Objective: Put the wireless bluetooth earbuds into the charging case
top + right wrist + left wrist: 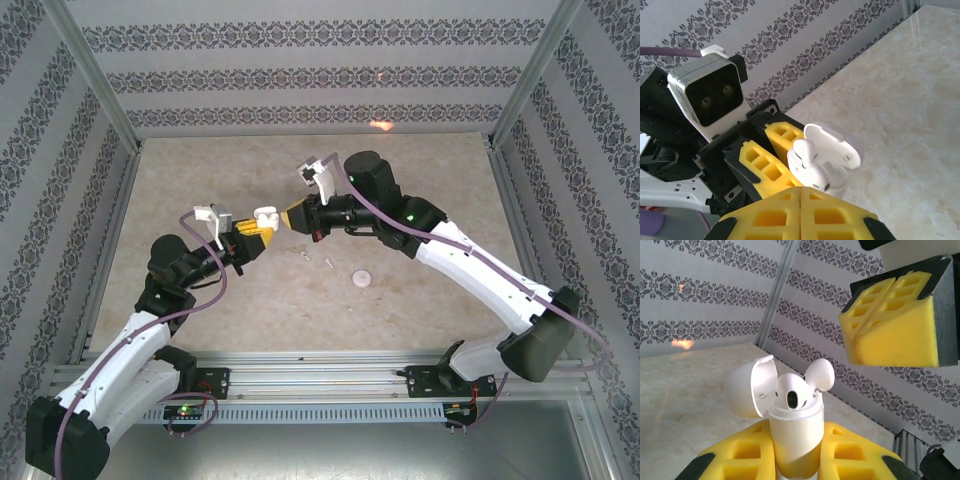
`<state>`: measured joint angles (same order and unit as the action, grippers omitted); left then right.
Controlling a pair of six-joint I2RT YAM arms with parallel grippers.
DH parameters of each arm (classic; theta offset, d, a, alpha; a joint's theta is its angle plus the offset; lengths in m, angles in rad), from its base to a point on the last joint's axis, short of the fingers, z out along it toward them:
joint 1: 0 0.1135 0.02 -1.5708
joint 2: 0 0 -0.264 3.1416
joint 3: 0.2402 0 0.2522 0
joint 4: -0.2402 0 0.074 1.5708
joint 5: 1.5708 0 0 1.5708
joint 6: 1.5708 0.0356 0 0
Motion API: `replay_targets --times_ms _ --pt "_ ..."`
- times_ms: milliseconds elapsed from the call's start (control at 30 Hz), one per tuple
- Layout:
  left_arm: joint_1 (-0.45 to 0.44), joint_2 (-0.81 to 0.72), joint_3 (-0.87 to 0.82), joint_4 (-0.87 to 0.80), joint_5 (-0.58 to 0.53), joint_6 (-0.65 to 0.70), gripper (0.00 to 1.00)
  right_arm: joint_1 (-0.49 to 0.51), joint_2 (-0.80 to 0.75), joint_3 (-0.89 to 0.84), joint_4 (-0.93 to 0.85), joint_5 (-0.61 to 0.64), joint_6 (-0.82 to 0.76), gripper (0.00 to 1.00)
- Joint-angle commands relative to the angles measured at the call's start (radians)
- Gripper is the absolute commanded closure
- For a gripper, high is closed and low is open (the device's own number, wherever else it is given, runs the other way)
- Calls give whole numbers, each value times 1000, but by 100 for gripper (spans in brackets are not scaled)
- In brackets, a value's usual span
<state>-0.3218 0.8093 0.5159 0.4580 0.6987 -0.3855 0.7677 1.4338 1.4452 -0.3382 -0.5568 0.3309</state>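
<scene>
- Left arm (130, 340) is reaching toward 1 o'clock and right arm (480, 270) toward 9 o'clock, tips nearly meeting above mid-table.
- Left gripper (795, 462) is clamping the case body.
- Right gripper (895, 325) is hovering at the case's 3 o'clock, jaws together, carrying nothing.
- Case (795, 435) is sitting lid-open; likely light, stiff and slippery, best gripped on the body flanks.
- Earbuds (792, 392) are sitting in the case, heads proud; tiny and slick, probably needing a gentle press.

case (795, 440) base hidden between fingers (852, 460), tiny white bits (327, 263) perhaps earbuds

- We can read no text, label, brand or number anywhere.
- We see one faint mark inside the open charging case (791, 432), clamped between the left jaws; it is too small to read.
</scene>
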Motion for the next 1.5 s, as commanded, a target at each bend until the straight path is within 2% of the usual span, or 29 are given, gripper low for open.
replay_targets --times_ms 0,367,700,933,1133,1467 --pt "-13 20 68 28 27 23 100 -12 52 68 -47 -20 -12 94" --pt "-14 18 5 142 0 -27 100 -20 105 72 -32 -46 12 95" --pt "-14 29 20 144 32 -20 100 -42 60 18 -38 -39 5 95" --pt "-14 -4 29 74 33 3 100 -58 54 22 -23 -79 24 94" --pt "-13 19 23 129 34 -19 100 -57 70 42 -23 -115 30 94" --pt "-14 43 54 113 42 10 100 -81 -24 -32 -49 -56 38 94"
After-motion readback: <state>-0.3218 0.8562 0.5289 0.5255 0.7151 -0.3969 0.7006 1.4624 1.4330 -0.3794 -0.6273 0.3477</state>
